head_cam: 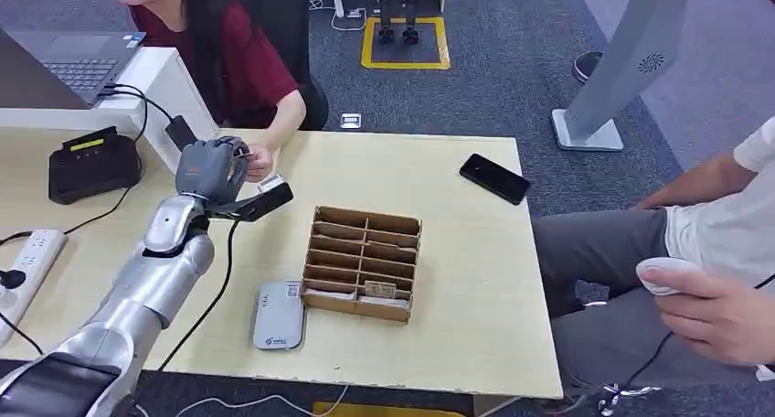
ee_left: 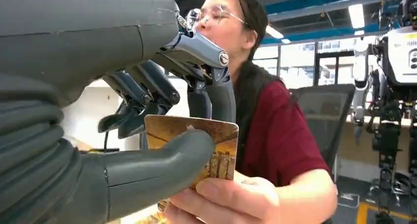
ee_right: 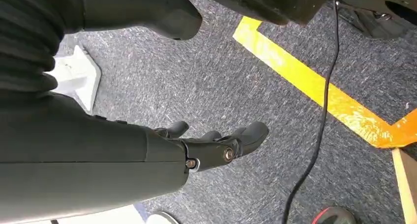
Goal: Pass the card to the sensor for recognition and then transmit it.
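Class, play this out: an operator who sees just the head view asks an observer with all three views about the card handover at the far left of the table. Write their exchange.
Operator: Is the left hand really on the card?
Observer: Yes. In the left wrist view the left hand has its thumb across the card, with the dark fingers behind it.
Operator: Has the person taken hold?
Observer: The person's hand grips the card's lower part, so both hold it.
Operator: Where is the right hand?
Observer: The right hand hangs over grey carpet near a yellow floor line, holding nothing, fingers loosely apart.
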Controlling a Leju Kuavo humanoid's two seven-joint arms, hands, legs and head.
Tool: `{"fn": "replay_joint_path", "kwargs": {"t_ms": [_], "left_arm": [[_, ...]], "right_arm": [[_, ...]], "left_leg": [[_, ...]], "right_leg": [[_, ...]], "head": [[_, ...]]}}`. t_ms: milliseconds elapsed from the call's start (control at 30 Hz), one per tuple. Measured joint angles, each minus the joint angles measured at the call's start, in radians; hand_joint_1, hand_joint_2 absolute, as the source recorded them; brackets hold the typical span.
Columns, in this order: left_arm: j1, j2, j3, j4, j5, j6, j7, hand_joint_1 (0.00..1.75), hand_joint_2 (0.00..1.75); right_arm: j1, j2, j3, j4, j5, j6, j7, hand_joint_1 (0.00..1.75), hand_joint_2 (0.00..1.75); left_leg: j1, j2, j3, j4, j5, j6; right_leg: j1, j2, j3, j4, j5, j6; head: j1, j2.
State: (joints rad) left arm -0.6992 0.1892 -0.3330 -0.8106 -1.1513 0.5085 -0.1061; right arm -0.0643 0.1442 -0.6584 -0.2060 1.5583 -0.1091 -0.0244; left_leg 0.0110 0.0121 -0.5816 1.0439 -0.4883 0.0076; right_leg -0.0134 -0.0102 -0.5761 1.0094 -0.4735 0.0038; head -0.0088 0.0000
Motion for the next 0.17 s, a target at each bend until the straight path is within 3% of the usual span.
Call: {"fn": "replay_joint_path", "kwargs": {"t_ms": [167], "left_arm": [[0.013, -0.009, 0.022, 0.008, -0.003, 0.007, -0.013, 0.00, 1.75]], "right_arm": [[0.001, 0.000, 0.000, 0.000, -0.001, -0.003, -0.003, 0.00, 1.75]], "left_leg": [[0.000, 0.000, 0.000, 0.000, 0.000, 0.000]], "right_leg": [[0.000, 0.000, 0.000, 0.000, 0.000, 0.000]], "head": [[0.000, 0.000]]}}
